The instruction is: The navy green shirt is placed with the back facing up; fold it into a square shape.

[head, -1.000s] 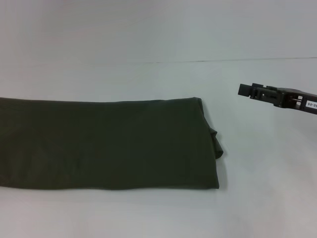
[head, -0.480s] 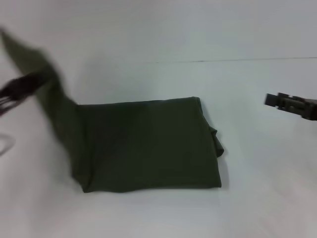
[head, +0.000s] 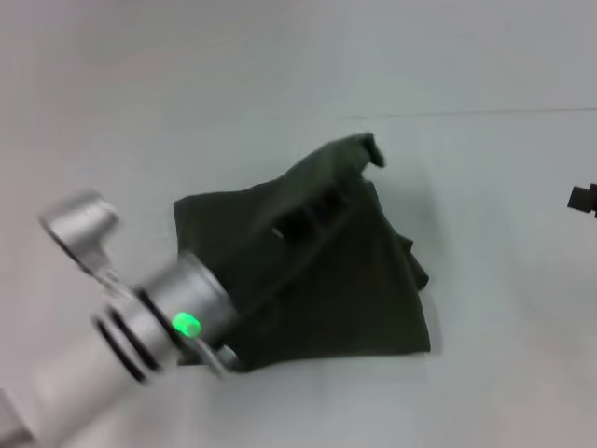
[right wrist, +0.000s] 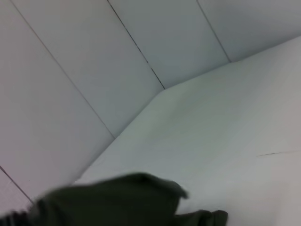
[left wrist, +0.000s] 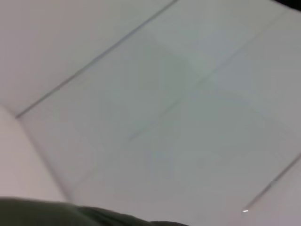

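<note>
Fingers of the left gripper (head: 308, 217) are hidden among the cloth they carry; from the raised, stretched fabric they are judged to be clenched on an edge of the navy green shirt (head: 354, 289), though the contact itself cannot be made out. Nearest the camera, the silver left arm (head: 140, 322), with a lit green lamp on its wrist, reaches diagonally from the near left corner across the garment. Beyond it, the shirt lies on the white desk (head: 485, 373) as a compact dark block: its lower layers rest flat, with a straight near edge and a slightly rumpled right side, while the carried portion is held up over them, its free corner (head: 366, 146) peaking toward the far side. The left wrist view shows only a strip of dark cloth at one border of the picture; the right wrist view shows a mound of shirt against pale desk and wall. At the far right edge, a small black part of the right gripper (head: 584, 197) is visible, well apart from the shirt; whether its fingers are released or closed cannot be told. Judged progress: the crosswise fold is under way. Remaining: lay the lifted layer flat, align edges, release.
</note>
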`<act>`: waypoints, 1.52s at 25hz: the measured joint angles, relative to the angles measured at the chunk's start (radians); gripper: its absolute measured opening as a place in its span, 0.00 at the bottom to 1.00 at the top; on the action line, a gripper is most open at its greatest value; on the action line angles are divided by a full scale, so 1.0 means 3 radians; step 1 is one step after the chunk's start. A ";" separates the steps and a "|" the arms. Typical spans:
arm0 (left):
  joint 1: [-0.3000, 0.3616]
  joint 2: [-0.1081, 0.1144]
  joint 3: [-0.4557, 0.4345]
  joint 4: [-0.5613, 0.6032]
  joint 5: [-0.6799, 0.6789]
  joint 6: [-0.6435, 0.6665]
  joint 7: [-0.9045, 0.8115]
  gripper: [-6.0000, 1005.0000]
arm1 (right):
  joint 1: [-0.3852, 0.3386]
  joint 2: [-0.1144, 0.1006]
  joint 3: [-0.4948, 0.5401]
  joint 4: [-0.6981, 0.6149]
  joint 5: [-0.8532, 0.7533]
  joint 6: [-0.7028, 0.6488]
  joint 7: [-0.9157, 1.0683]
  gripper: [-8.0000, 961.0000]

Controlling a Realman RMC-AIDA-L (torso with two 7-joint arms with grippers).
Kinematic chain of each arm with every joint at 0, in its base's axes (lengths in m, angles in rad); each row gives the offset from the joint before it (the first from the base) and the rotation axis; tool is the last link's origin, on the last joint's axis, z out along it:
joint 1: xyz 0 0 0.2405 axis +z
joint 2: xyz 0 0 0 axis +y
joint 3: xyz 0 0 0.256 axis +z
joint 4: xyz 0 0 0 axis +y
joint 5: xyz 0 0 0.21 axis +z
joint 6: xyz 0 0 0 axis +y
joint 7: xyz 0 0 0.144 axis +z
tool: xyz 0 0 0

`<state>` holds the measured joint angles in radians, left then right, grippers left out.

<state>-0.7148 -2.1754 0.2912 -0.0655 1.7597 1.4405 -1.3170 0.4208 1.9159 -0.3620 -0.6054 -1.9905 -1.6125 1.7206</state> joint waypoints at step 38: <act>0.0868 0.0031 -0.0525 0.0582 0.0835 0.0896 0.1284 0.73 | 0.0793 0.0024 -0.0796 0.0236 -0.0209 0.0918 0.1233 0.79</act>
<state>-0.4544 -2.1660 0.1336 0.1091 2.0100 1.7092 -0.9319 0.6588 1.9232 -0.6008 -0.5347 -2.0531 -1.3370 2.0904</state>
